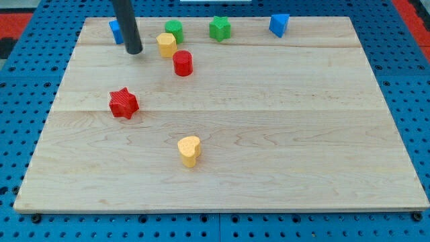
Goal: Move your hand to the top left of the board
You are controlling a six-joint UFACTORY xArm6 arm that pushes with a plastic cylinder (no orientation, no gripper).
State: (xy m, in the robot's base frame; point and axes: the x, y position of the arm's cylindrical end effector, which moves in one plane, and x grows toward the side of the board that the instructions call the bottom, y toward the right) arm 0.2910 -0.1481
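My tip (134, 50) rests on the wooden board (269, 134) near its top left corner. A blue block (115, 29) lies just behind the rod at the view's upper left, partly hidden by it. A yellow block (166, 44) sits just right of the tip, with a green block (174, 29) behind it and a red cylinder (183, 63) to its lower right.
A green star-like block (220, 28) and a blue block (279, 24) lie along the top edge. A red star (123, 103) sits at the left middle. A yellow heart (189, 150) sits at the lower middle. Blue pegboard surrounds the board.
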